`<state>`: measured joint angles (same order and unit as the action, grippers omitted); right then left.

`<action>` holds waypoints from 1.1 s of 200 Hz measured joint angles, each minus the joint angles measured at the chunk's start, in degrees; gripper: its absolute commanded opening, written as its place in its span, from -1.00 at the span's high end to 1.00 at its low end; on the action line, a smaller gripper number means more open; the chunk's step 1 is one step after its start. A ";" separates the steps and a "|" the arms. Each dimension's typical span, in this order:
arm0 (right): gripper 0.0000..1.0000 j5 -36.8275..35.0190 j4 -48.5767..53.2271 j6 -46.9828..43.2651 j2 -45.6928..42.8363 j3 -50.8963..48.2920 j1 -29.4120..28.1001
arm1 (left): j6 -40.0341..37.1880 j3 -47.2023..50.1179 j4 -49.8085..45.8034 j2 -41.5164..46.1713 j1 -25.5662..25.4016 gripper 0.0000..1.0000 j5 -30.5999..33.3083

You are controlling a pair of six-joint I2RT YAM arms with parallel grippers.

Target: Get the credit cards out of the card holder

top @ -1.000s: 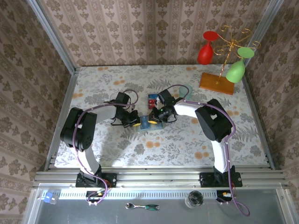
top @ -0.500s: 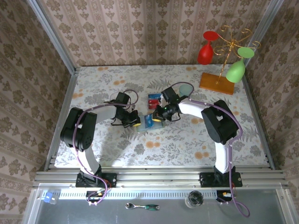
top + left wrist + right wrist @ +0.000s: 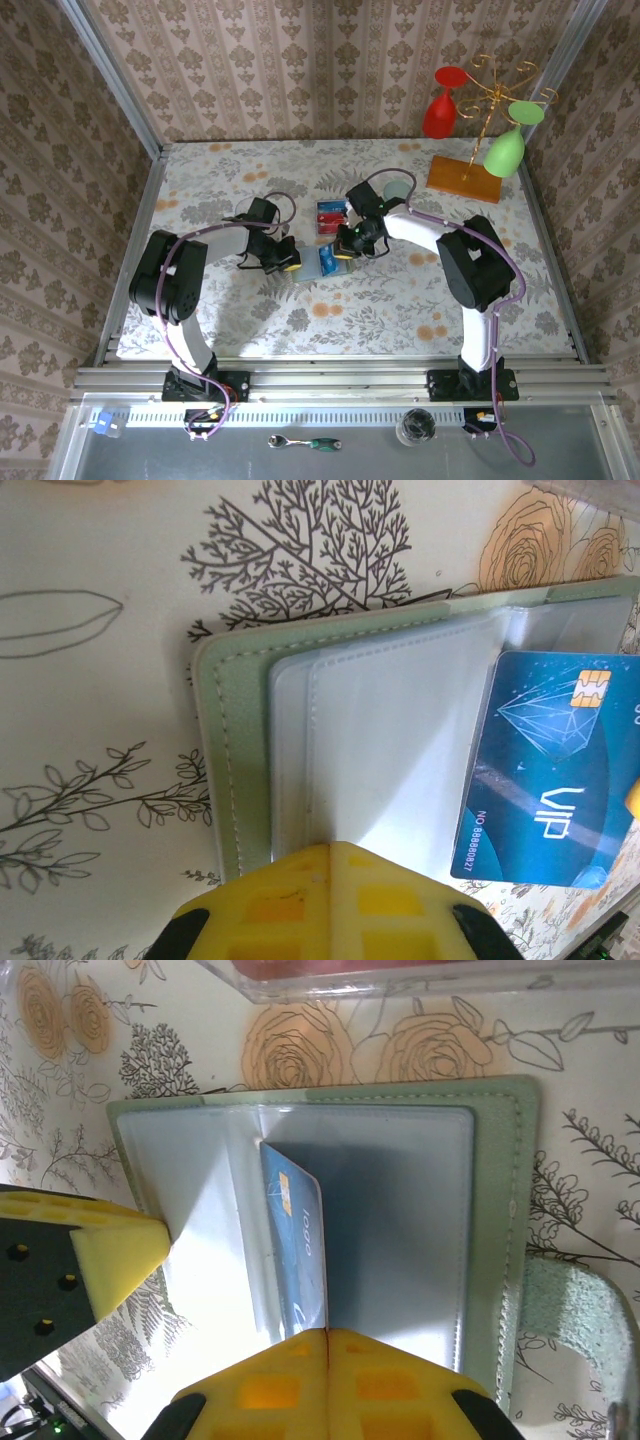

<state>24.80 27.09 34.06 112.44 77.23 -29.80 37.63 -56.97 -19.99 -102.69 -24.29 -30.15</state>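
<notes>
The card holder (image 3: 222, 770) (image 3: 495, 1160) (image 3: 306, 272) lies open on the flowered table, its clear sleeves facing up. My left gripper (image 3: 331, 848) (image 3: 291, 264) is shut, its yellow tip pressed down on the left sleeve page. My right gripper (image 3: 327, 1331) (image 3: 341, 248) is shut on the edge of a blue credit card (image 3: 296, 1245) (image 3: 545, 770) (image 3: 327, 258). That card stands tilted, partly out of its sleeve. Two more credit cards (image 3: 328, 213), one red and one blue, lie in a clear plastic box just beyond the holder.
A pale teal cup (image 3: 397, 189) stands behind my right arm. At the back right a wooden-based rack (image 3: 463, 178) holds a red glass (image 3: 445, 105) and a green glass (image 3: 508, 145). The holder's strap (image 3: 570, 1310) trails to the right.
My right gripper has drawn back towards the far right with the blue card, which now shows more outside its sleeve. My left gripper has stayed pressed on the holder.
</notes>
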 measured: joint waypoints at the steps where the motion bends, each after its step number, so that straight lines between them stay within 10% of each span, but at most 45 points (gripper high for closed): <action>1: 0.88 -0.04 0.04 -0.04 0.00 0.04 -0.04 | 0.00 0.00 0.00 0.00 0.00 1.00 0.00; 220: 0.89 -3.65 4.46 -0.74 2.05 5.11 -3.85 | 0.00 0.59 0.79 0.11 0.02 1.00 -0.48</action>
<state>21.15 31.55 33.32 114.50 82.35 -33.65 37.63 -56.38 -19.20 -102.59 -24.27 -30.63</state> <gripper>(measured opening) 0.062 0.049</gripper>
